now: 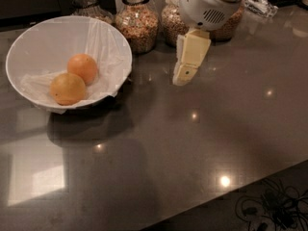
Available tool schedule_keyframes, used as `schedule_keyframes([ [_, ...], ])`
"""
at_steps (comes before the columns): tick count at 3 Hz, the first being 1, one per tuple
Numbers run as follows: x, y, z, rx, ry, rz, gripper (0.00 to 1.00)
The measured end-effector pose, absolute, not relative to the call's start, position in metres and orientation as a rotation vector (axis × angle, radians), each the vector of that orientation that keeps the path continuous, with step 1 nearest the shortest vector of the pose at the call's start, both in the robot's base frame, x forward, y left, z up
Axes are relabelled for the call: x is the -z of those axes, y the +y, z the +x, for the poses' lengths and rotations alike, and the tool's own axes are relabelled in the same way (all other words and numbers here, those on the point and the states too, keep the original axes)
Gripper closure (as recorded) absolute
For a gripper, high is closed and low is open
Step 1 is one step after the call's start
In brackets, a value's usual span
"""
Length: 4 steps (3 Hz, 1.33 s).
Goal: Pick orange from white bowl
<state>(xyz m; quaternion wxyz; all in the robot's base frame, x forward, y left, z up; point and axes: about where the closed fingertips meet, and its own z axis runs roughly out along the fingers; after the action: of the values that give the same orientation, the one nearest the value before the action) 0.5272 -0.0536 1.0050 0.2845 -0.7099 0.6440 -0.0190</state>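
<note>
The white bowl [29,40] stands at the left of the dark countertop, lined with crinkled thin white plastic. Two fruits lie in it. The orange [83,68] is the deeper reddish-orange one, further back and to the right. A paler yellow-orange fruit [68,88] touches it at the front left. My gripper [184,74] hangs from the white arm housing [208,4] to the right of the bowl, pointing down and left over the counter. It is apart from the bowl and holds nothing that I can see.
Several glass jars of grains [138,19] stand in a row behind the bowl and the gripper. The grey countertop [159,143] stretches to the front, with its edge at the lower right. Cables [269,208] lie on the floor beyond that edge.
</note>
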Motion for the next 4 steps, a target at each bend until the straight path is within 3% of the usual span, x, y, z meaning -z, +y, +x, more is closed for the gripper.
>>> schedule_keyframes([
  [2, -0.968, 0.053, 0.579, -0.169, 1.407, -2.07, 0.0],
  [4, -0.93, 0.124, 0.621, -0.286, 1.255, -2.152, 0.0],
])
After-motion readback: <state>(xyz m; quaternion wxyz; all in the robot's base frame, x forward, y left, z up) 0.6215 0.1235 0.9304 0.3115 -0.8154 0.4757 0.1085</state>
